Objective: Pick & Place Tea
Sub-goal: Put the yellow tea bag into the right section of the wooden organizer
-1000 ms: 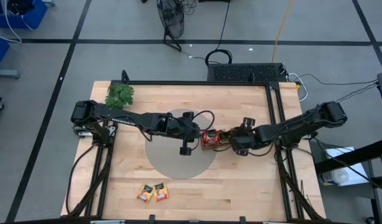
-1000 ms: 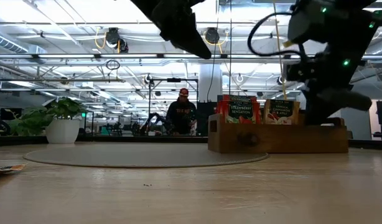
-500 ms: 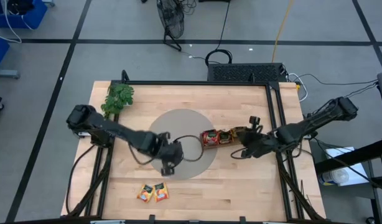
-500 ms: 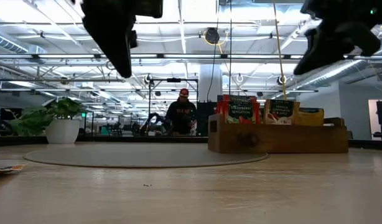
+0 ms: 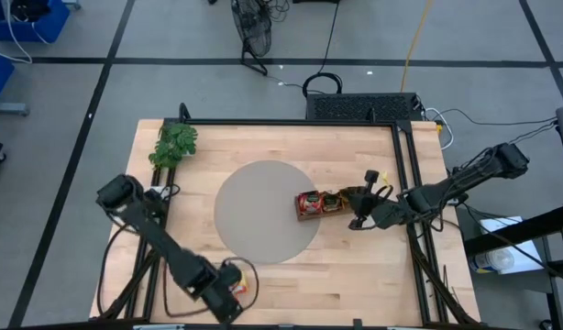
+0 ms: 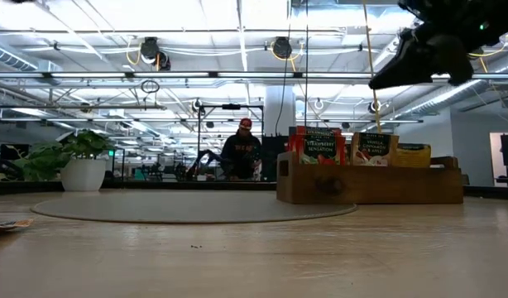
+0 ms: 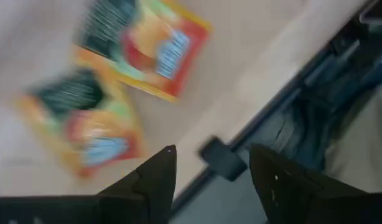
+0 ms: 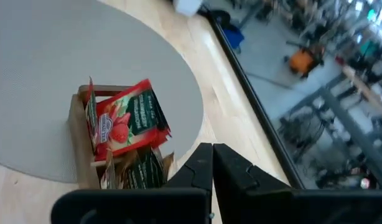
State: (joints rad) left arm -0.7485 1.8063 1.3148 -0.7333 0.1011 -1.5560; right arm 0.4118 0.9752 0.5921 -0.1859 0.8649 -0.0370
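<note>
Two orange tea sachets (image 7: 110, 81) are lying flat side by side on the table (image 5: 355, 275), well away from the wooden tray (image 5: 332, 203), by the table's near edge; the left gripper (image 7: 209, 171) is hanging right over them, fingers apart, gripping nothing. Right gripper (image 8: 211, 163) is hovering just above the tray's end, fingers pressed together and empty, while a red sachet (image 8: 130, 119) is standing upright in the tray's end compartment with more packets behind it.

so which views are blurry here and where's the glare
Left wrist view: motion blur smears the two orange-yellow square tea sachets. Low view: ceiling lights glare, leaving the right gripper a dark silhouette. High view: even light, sharp wooden table. Right wrist view: background soft.
</note>
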